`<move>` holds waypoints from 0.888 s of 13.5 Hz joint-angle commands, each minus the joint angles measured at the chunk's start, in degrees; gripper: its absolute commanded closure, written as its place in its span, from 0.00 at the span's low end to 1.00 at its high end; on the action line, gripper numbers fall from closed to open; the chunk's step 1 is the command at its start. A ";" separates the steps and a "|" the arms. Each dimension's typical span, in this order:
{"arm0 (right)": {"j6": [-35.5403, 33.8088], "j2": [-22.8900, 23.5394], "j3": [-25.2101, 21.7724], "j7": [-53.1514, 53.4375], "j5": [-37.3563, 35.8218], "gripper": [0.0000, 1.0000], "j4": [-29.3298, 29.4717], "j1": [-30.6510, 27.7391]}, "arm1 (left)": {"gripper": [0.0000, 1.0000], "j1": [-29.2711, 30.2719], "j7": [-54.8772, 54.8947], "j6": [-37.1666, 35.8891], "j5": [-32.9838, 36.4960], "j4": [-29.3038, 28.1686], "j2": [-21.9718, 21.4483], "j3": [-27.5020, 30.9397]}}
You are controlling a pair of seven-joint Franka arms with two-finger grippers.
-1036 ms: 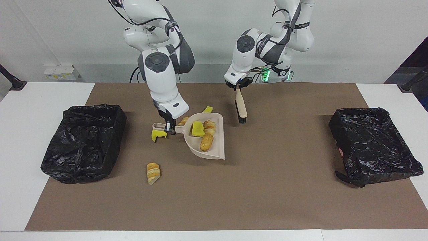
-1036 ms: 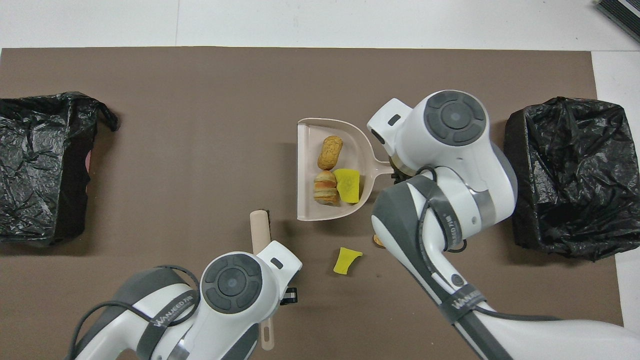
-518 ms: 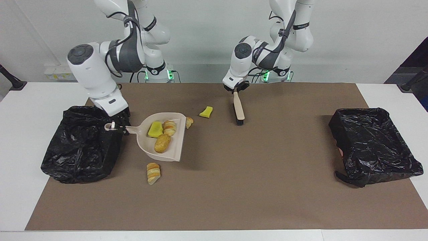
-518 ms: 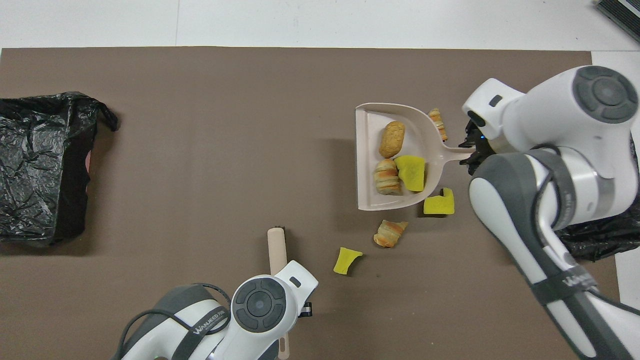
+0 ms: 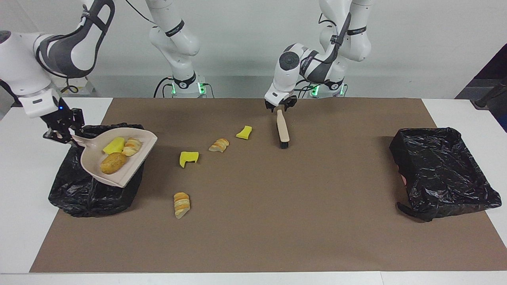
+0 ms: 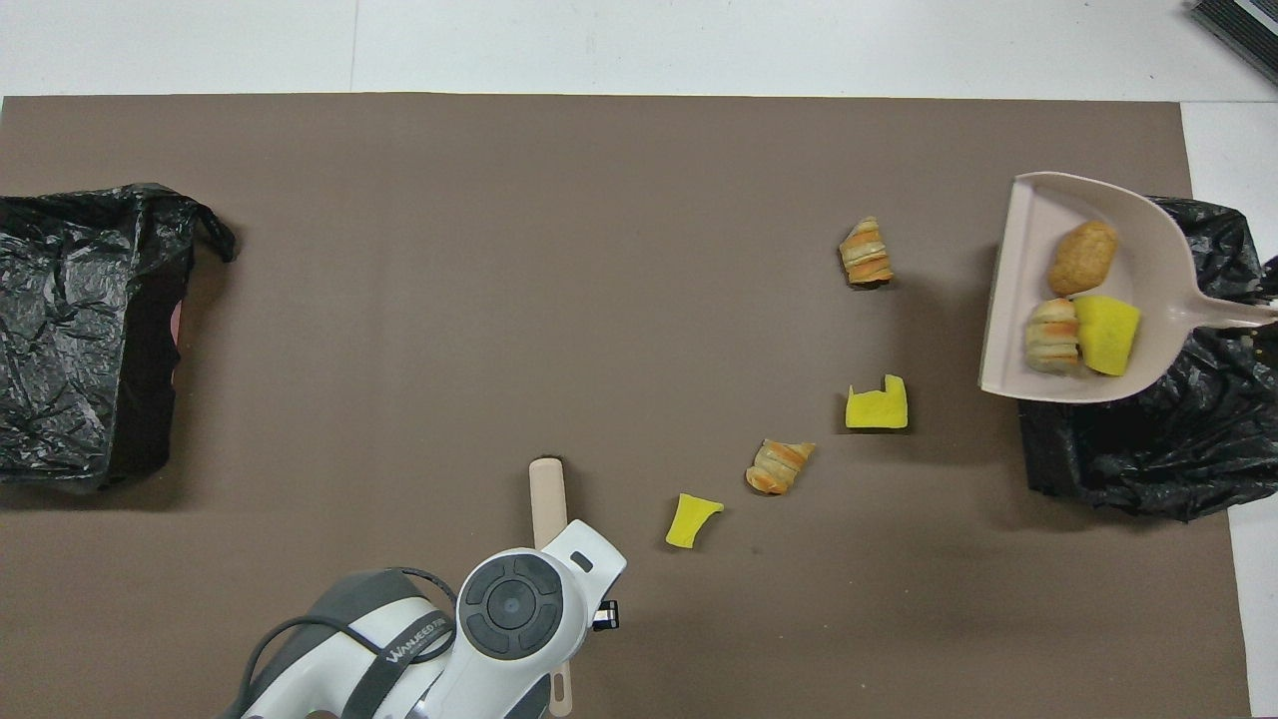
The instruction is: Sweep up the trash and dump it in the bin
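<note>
Hovering over the bin (image 5: 95, 190) at the right arm's end, the dustpan (image 5: 130, 174) is being gripped by its handle in the right gripper (image 5: 63, 128), carrying three trash pieces (image 5: 115, 152). Four more bits (image 5: 189, 157) are lying on the mat (image 5: 277, 221). The left gripper (image 5: 280, 106) is being held over the brush (image 5: 283, 128) handle; whether it is clamped cannot be told.

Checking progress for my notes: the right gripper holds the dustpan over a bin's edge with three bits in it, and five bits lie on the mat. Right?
Not quite: four bits lie on the mat, not five, as the overhead view shows. The rest holds: the right gripper holds the dustpan over the bin's edge with three bits in it.
</note>
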 commanded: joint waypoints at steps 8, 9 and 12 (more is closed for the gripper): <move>-7.44 -1.17 0.14 38.90 -13.22 1.00 0.85 -2.66 | 0.00 21.51 9.72 -1.93 7.29 6.63 -0.38 0.76; -8.42 -1.17 0.31 40.58 -15.33 1.00 1.21 -2.22 | 0.00 24.49 12.79 -3.33 7.29 7.24 -0.47 0.68; -10.79 -1.08 0.58 40.34 -19.38 1.00 1.73 -1.78 | 0.00 32.58 22.45 -7.37 7.29 8.65 -3.53 0.76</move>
